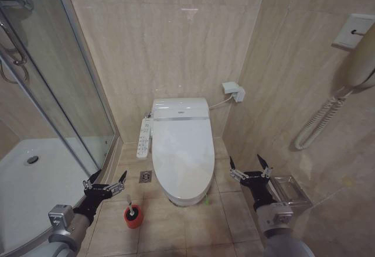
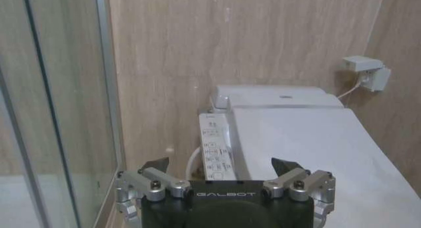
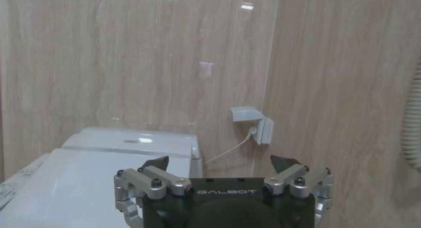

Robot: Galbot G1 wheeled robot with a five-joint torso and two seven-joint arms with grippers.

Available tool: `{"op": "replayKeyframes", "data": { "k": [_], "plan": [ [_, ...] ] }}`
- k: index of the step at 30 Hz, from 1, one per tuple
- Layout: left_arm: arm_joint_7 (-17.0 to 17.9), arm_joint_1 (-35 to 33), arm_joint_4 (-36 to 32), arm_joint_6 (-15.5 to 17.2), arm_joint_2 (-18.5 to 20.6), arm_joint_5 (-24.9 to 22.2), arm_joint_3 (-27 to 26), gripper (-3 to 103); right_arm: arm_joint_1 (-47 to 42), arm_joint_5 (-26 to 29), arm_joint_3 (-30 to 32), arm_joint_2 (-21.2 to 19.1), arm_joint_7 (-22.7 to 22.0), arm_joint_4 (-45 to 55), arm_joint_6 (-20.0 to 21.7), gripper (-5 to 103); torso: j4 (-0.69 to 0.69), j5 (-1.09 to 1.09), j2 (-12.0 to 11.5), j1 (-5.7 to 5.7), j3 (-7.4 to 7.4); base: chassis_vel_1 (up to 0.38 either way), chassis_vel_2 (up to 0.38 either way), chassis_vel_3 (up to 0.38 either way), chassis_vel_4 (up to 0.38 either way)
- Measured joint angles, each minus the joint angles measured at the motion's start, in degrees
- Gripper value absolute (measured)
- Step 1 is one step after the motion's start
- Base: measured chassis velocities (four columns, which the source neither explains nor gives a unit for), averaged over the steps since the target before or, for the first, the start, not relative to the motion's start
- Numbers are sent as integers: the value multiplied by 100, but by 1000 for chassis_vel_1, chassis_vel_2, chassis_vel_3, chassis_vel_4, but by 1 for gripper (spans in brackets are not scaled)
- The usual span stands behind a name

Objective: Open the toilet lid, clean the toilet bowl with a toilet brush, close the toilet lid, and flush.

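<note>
We find the toilet bowl (image 1: 186, 197) standing against the back wall of a tiled bathroom, between a glass shower enclosure (image 1: 53, 110) on the robot's left and a side wall bearing a handset with coiled cord (image 1: 328, 113) on its right. The toilet lid (image 1: 183, 151) lies shut, flat over the seat, with the button panel (image 1: 143, 139) projecting along its left side. A wall socket (image 1: 233, 91) with a plugged cable sits just right of the tank end. On the floor, left of the bowl's front, we note the toilet brush (image 1: 130, 203) standing upright in its red holder (image 1: 133, 216). The left pincer (image 1: 105, 182) hovers just above and left of the brush, fingers apart, holding nothing. The right pincer (image 1: 251, 169) hovers right of the bowl's front, likewise spread and empty.
</note>
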State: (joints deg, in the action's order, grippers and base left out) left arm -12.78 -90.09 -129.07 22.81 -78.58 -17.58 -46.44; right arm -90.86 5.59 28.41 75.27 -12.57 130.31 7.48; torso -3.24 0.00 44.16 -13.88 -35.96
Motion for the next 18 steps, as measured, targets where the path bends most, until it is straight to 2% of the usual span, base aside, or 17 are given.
{"op": "replayKeyframes", "data": {
  "k": [14, 15, 18],
  "plan": [
    [5, 19, 69, -52, -8, 23, 11, 99, 1, 0, 0, 0, 0, 0, 0, 100, 1, 0, -1, -2, -1, -70, 83, 80, -79],
    [6, 20, 88, -74, -9, 34, 11, 103, 1, 0, 0, 0, 0, 0, 0, 100, 1, 0, -1, -2, -1, 0, 0, 0, 0],
    [7, 26, 104, -98, -9, 72, 6, 103, 1, 0, 0, 0, 0, 0, 0, 100, 1, 0, -1, 0, 0, -15, 40, 23, -27]
  ]
}}
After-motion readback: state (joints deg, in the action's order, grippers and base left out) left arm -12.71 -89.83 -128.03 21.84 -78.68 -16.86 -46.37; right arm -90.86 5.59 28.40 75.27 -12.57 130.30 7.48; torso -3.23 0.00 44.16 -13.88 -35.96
